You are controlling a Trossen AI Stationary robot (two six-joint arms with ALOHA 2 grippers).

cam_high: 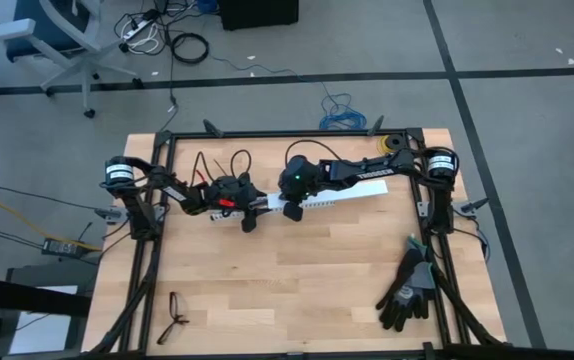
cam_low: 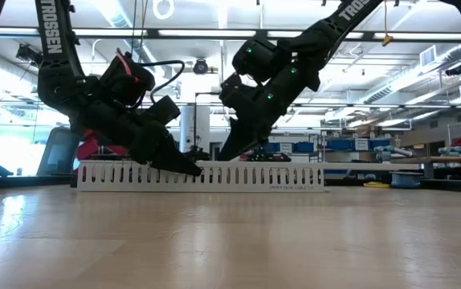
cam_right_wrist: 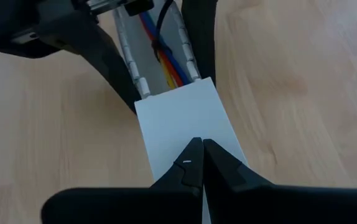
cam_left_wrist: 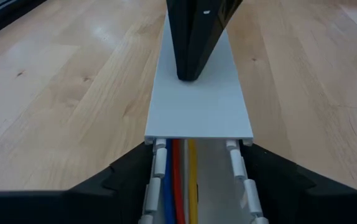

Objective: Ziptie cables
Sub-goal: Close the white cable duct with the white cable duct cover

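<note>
Between left pincer [cam_left_wrist: 191,186] fingers: cables [cam_left_wrist: 180,177] (ducted)

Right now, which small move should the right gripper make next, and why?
Probably slide the white cover further toward the left gripper. The right gripper, shut, presses its tip on the cover, and the coloured wires in the slotted duct remain uncovered there.

Floor: smooth grey surface [cam_high: 527,90] crossed by dark seams.
Furniture: office chair [cam_high: 42,40] at upper left of high view.
Lighting: ceiling strip lights [cam_low: 423,36].
Tabletop: light wood planks [cam_high: 297,270].
</note>
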